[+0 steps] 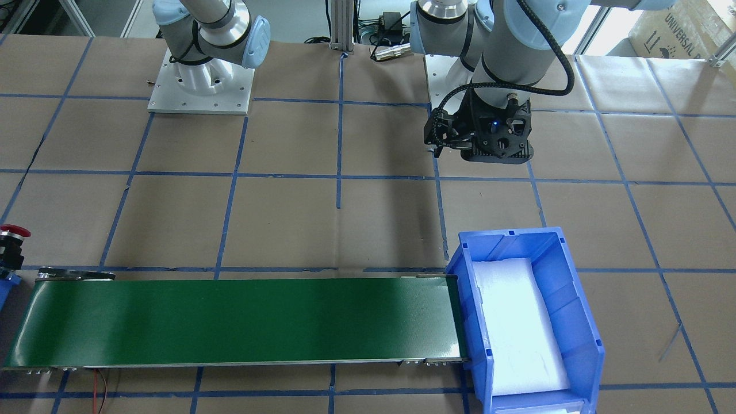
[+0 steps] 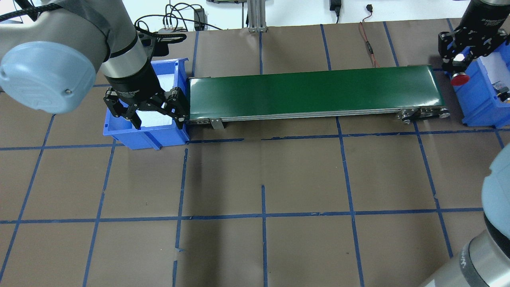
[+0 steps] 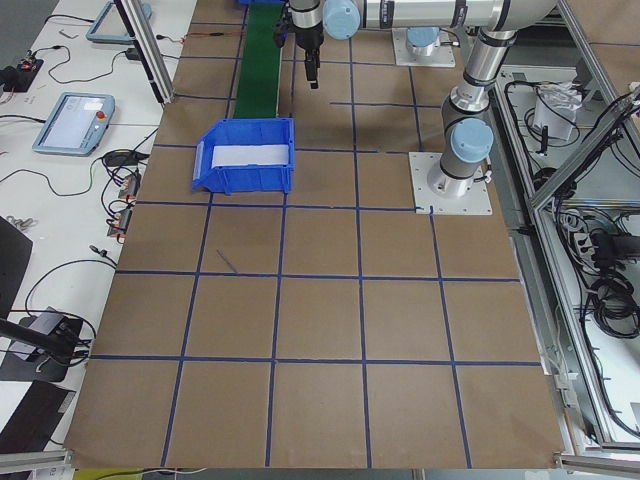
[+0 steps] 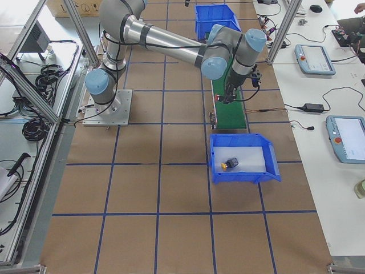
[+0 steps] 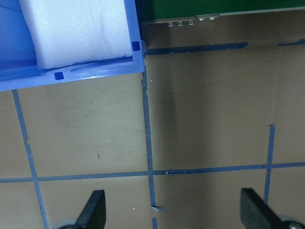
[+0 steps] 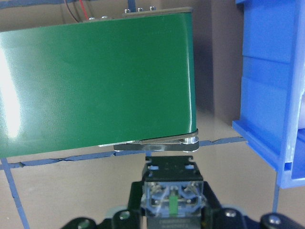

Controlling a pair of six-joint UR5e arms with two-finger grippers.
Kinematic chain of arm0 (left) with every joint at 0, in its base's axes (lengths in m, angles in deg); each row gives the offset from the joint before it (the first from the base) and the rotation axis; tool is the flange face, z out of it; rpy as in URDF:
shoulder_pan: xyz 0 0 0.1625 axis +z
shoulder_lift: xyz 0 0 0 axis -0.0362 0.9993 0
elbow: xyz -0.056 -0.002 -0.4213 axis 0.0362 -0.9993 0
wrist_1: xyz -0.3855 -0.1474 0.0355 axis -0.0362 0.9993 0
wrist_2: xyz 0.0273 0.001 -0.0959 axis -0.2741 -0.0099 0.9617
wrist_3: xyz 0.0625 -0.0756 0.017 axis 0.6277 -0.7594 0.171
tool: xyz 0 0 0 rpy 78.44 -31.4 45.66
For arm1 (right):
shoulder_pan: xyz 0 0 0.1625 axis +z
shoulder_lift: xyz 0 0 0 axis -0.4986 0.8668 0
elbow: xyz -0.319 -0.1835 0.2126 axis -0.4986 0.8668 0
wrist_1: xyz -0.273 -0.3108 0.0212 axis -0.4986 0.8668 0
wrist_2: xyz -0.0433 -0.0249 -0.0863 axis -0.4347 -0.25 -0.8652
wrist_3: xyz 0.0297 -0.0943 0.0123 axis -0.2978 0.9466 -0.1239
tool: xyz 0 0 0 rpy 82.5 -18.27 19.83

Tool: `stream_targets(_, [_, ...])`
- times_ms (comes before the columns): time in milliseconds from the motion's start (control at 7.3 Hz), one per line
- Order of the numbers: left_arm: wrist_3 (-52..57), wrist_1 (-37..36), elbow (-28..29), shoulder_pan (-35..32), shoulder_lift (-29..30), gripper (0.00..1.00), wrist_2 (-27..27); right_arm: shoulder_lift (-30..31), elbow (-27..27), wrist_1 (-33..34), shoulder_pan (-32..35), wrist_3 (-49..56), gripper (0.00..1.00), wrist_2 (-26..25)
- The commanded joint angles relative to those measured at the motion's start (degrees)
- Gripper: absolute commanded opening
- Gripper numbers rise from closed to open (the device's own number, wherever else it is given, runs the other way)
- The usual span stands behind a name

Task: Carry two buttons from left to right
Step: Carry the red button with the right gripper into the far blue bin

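Note:
My right gripper [image 2: 458, 71] is shut on the red button [image 2: 459, 79]. It holds the button in the air between the green conveyor belt's [image 2: 314, 91] right end and the right blue bin [image 2: 478, 104]. The right wrist view shows the button's grey contact block [image 6: 172, 194] clamped between the fingers. The red cap [image 1: 14, 232] also shows at the front-facing view's left edge. A yellow-capped button [image 4: 230, 164] lies on white foam inside that bin. My left gripper [image 2: 157, 117] hangs open and empty over the table beside the left blue bin.
The left bin [image 1: 529, 322] holds only a white foam pad [image 1: 517, 328]. The belt [image 1: 236, 322] runs between the two bins. Brown paper with blue tape lines [image 2: 263, 215] covers the table. Cables [image 2: 368, 44] lie behind the belt.

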Motion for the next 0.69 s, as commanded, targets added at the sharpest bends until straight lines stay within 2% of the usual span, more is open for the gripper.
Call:
stream_targets(0, [0.0,0.0,0.0,0.0,0.0,1.00,0.0,0.2,-0.1,-0.2,-0.6,0.3,0.31,-0.2])
stream_targets(274, [0.2,0.0,0.0,0.0,0.0,1.00,0.0,0.9,1.0,1.1,-6.1,1.3,0.31,-0.2])
stream_targets(548, [0.3,0.0,0.0,0.0,0.0,1.00,-0.1,0.1,0.8,7.7,-9.6,7.0,0.31,-5.4])
